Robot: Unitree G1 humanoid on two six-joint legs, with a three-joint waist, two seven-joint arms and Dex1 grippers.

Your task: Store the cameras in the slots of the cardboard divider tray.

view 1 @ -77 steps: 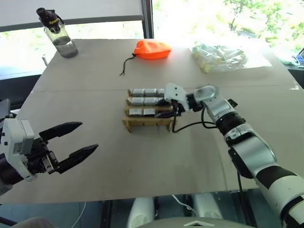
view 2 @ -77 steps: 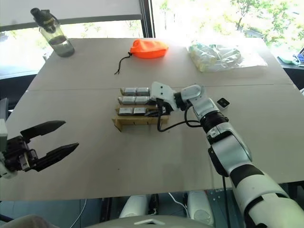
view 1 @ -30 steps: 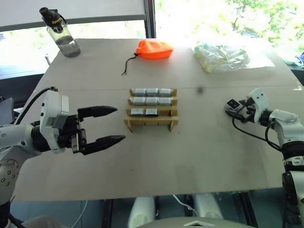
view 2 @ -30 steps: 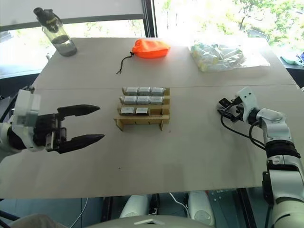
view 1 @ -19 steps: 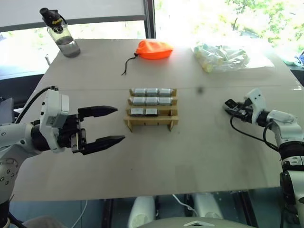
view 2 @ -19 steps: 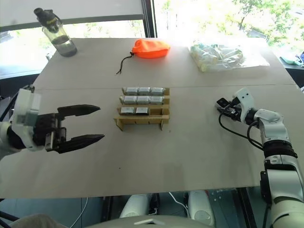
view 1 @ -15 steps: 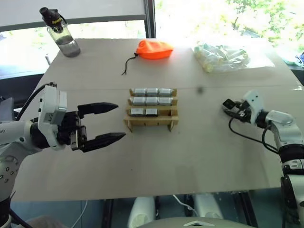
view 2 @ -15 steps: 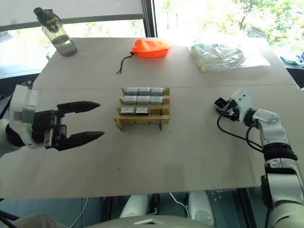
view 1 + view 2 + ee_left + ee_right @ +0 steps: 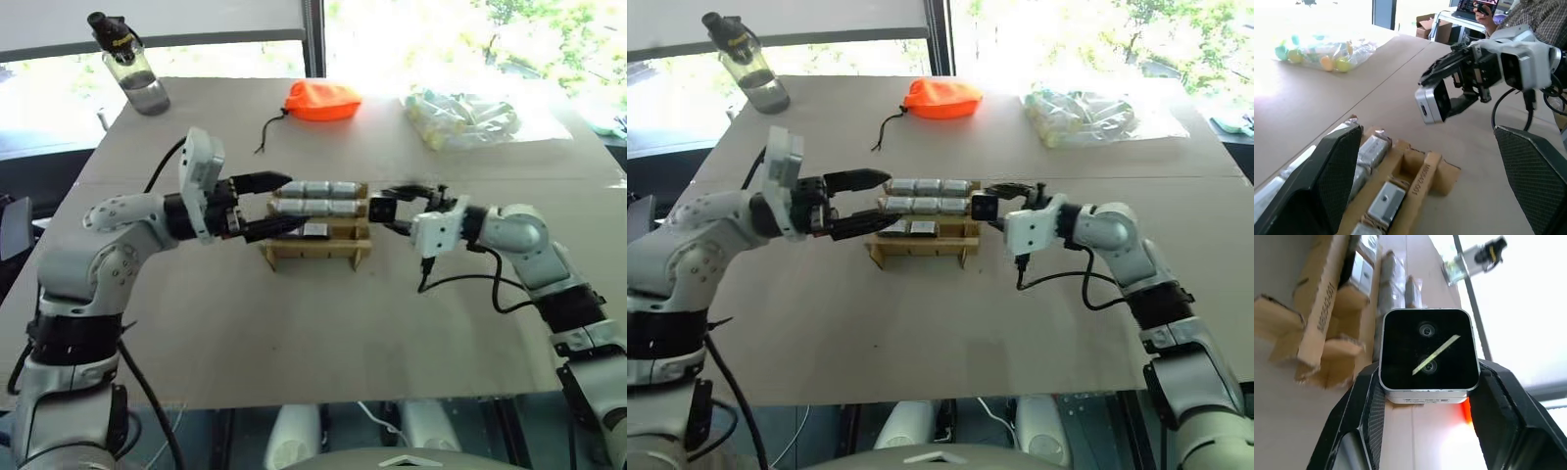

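Bright windows stand behind the grey worktop [image 9: 294,323]. At its centre the cardboard divider tray [image 9: 315,245] holds eight cameras [image 9: 315,189]. At three o'clock the right hand [image 9: 390,209] grips a ninth camera [image 9: 1426,354]; at nine o'clock the left hand [image 9: 279,205] gapes empty.

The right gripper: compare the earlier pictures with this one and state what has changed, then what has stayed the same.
The right gripper closed on the last camera out on the table's right side and carried it left to the cardboard divider tray. The left gripper, open, moved in to the tray's left end. The tray, its eight stored cameras, the orange pouch, bag and bottle stayed put.
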